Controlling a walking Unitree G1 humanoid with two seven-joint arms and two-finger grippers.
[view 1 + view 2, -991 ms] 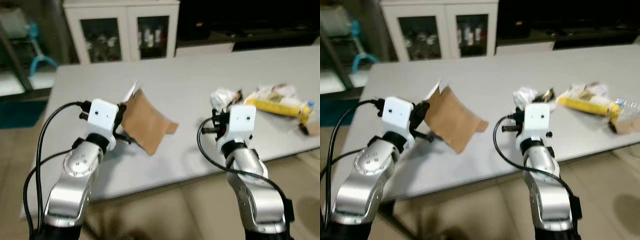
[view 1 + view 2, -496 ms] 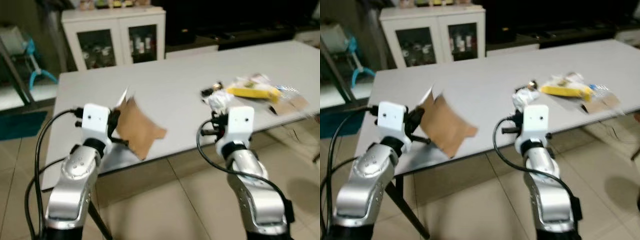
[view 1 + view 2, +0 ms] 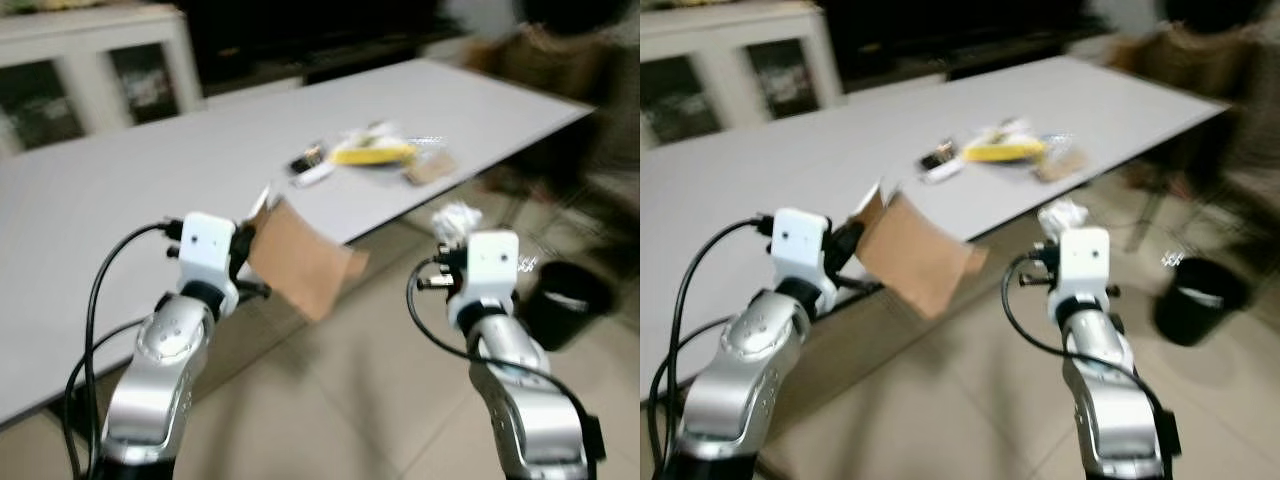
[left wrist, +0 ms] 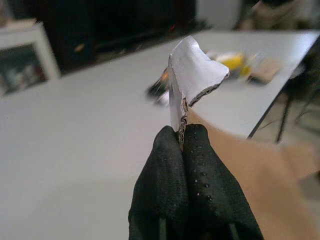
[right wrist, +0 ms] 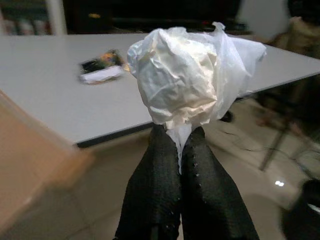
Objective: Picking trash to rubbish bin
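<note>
My left gripper [image 4: 182, 134] is shut on the white torn edge of a brown paper piece [image 3: 305, 268], which hangs in the air over the table's front edge. A crumpled white plastic wad [image 5: 185, 75] is pinched in my right gripper [image 5: 179, 139], held above the tiled floor in front of the table. The black rubbish bin [image 3: 565, 300] stands on the floor to the right, beyond the right gripper [image 3: 447, 252]. More trash [image 3: 370, 153], among it a yellow wrapper, lies on the grey table [image 3: 120, 190].
A white cabinet [image 3: 90, 60] stands behind the table at the back left. A blurred figure [image 3: 560, 40] is at the table's far right end. Table legs and cables show near the bin. Open tiled floor [image 3: 350, 400] lies between my arms.
The whole view has swung right: the table has slid left and back, and the floor and black bin have come into view. Both grippers still hold their trash.
</note>
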